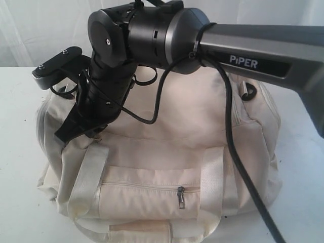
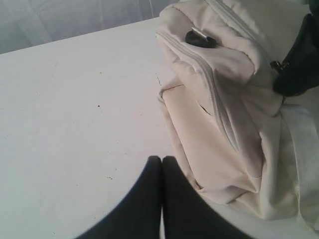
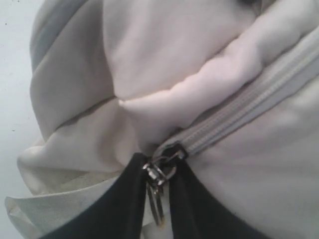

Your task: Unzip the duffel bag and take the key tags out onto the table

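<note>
Pinching the metal zip pull (image 3: 156, 199) of the cream duffel bag (image 1: 167, 147) on the tabletop (image 2: 75, 114) with my right pincer (image 3: 159, 168); my left pincer (image 2: 162, 160) hangs closed beside the bag's end.

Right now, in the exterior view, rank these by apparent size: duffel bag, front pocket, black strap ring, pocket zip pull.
1. duffel bag
2. front pocket
3. black strap ring and pocket zip pull: alike; ring lies farther back, so unranked.

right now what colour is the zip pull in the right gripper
Silver metal; clearest in the right wrist view, where the right gripper pinches the zip pull.
</note>
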You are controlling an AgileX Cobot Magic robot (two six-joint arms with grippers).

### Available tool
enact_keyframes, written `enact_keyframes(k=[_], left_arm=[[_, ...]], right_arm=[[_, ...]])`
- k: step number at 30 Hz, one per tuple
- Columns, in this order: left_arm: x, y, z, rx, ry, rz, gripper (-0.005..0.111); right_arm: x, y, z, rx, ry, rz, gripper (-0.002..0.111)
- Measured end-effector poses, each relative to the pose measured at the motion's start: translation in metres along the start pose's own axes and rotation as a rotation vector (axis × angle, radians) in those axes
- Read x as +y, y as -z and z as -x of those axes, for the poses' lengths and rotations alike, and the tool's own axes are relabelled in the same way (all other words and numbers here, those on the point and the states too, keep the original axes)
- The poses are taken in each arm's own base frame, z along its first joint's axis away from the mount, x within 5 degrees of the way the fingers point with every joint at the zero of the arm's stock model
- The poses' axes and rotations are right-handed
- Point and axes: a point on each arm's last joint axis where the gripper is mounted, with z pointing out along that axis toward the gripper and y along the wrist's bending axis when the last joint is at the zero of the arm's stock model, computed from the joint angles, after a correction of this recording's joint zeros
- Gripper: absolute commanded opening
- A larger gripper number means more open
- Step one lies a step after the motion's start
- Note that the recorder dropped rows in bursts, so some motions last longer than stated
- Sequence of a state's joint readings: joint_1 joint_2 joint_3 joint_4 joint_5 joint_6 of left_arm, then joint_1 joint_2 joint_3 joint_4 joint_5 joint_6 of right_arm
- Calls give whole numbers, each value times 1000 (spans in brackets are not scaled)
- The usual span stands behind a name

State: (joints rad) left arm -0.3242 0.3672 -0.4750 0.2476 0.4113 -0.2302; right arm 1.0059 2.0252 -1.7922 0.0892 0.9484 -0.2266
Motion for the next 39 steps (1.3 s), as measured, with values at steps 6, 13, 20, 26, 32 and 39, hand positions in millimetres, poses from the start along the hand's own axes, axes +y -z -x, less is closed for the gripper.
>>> enact_keyframes(k=[6,13,20,26,32,39], left_arm=[[0,0,0,0,0,0,0],[0,0,0,0,0,0,0],[0,0,0,0,0,0,0],[0,0,0,0,0,0,0],[0,0,0,0,0,0,0],[0,0,0,0,-1,-2,0]], right_arm=[[0,0,-3,34,7,1,25],[0,0,-3,29,6,2,26],[5,0,3,-35,-26,60,49],[6,-24,1,-14,-50,89,49],[6,-45,1,-28,-72,96,37],[5,-45,2,-44,-73,92,0]])
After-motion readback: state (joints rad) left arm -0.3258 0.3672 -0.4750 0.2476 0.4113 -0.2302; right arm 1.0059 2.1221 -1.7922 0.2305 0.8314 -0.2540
